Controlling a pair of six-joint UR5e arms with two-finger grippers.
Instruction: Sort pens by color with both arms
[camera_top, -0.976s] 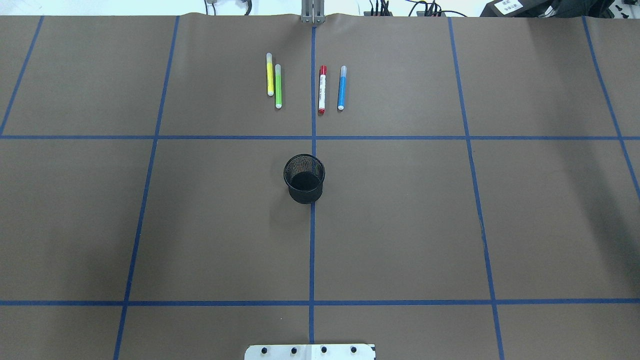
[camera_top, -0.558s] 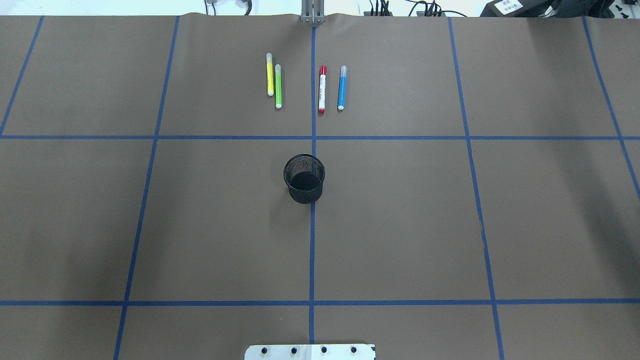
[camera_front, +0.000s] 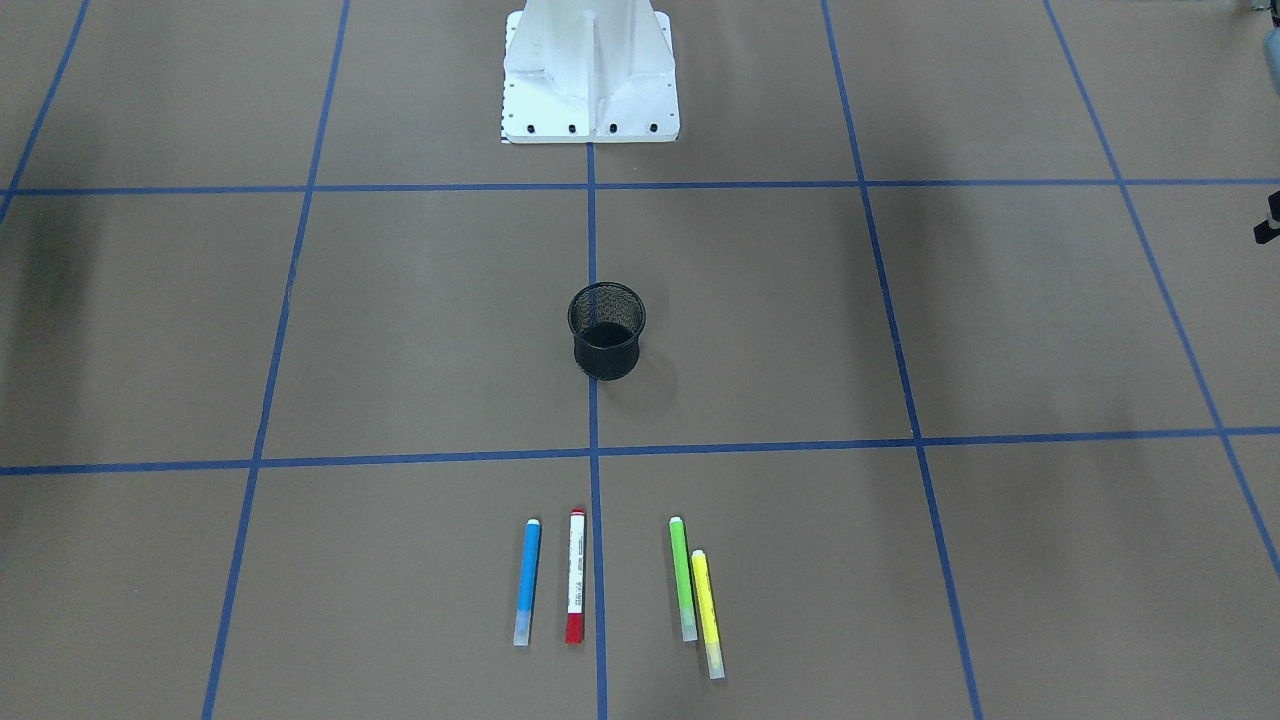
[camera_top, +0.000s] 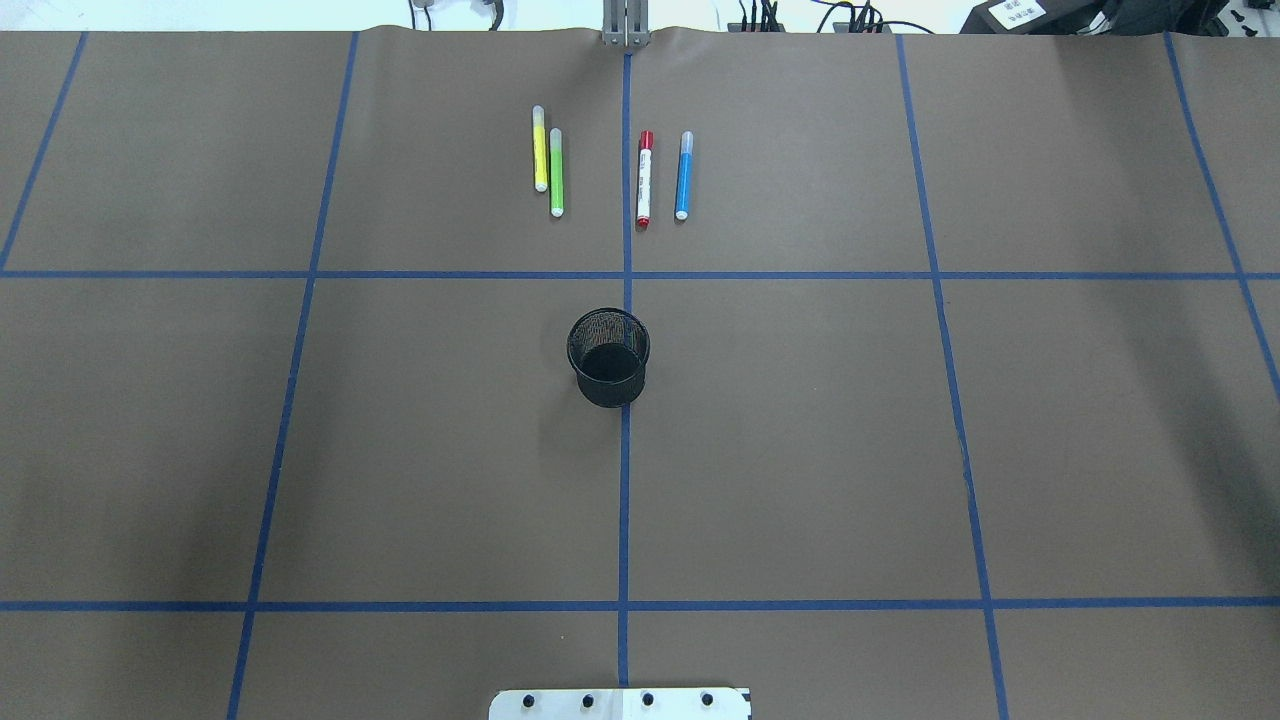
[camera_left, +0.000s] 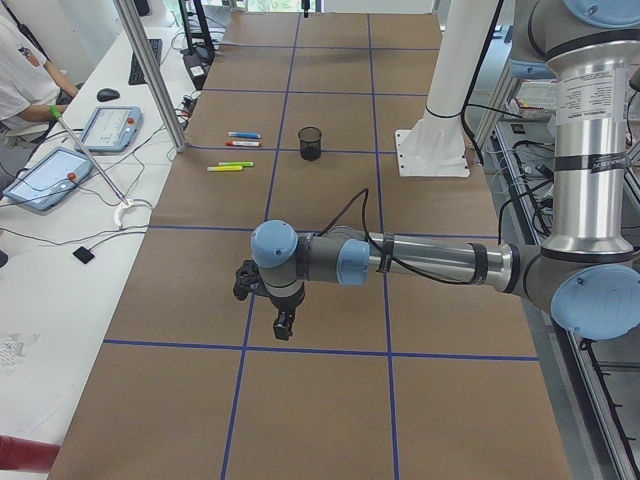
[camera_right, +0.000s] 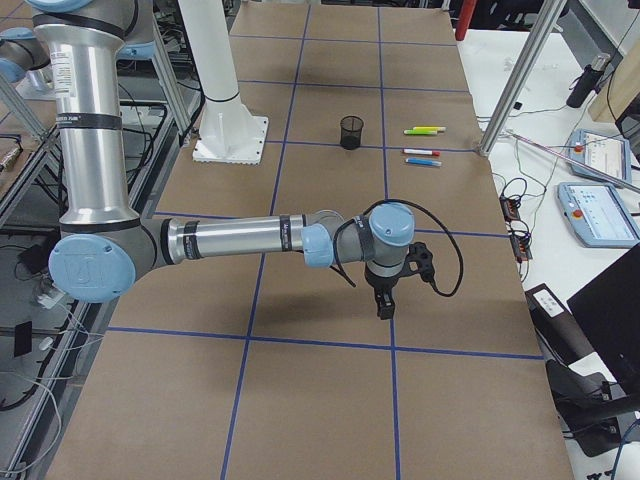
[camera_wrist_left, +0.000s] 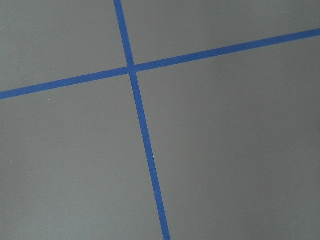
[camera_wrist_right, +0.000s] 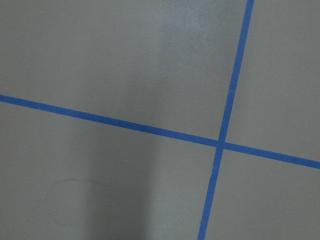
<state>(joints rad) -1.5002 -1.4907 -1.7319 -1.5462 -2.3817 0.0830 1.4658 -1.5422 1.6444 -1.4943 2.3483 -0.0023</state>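
Observation:
Four pens lie side by side at the table's far edge: yellow (camera_top: 540, 150), green (camera_top: 556, 172), white with red ends (camera_top: 644, 180) and blue (camera_top: 683, 176). The front-facing view shows them too: blue (camera_front: 527, 580), red-ended (camera_front: 575, 588), green (camera_front: 682, 578), yellow (camera_front: 706, 612). My left gripper (camera_left: 283, 322) hangs over bare table far from the pens, seen only from the side, so I cannot tell its state. My right gripper (camera_right: 385, 305) hangs likewise at the other end, its state also unclear. Both wrist views show only brown table and blue tape.
A black mesh cup (camera_top: 608, 355) stands upright at the table's centre, on the middle tape line. The white pedestal base (camera_front: 590, 75) sits at the robot's side. A person (camera_left: 25, 75) sits beside tablets (camera_left: 110, 125) and cables past the far edge.

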